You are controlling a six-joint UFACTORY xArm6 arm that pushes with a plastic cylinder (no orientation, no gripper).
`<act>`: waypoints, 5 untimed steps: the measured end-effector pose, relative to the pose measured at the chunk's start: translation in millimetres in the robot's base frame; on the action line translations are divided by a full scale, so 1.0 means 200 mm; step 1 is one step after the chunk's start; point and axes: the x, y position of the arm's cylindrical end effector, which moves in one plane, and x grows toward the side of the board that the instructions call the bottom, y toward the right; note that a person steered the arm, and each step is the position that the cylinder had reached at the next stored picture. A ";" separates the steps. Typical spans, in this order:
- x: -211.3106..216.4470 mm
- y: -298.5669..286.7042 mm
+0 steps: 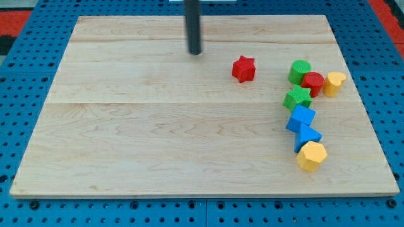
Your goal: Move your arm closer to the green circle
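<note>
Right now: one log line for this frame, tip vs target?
my tip: upper board, touching nothing | green circle: far to view's right, against red circle | red star: between | goal: not reached

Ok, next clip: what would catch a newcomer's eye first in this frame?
First the dark rod dropping in from the view's top, my tip moving over bare wood, far from every block. Next the crowded string of blocks down the view's right, with the green circle at its top, touching a red cylinder. A lone red star sits between my tip and that cluster.
</note>
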 end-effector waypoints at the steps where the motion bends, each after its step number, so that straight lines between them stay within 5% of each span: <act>1: -0.09 0.53; 2: 0.02 0.93; 5: 0.32 1.02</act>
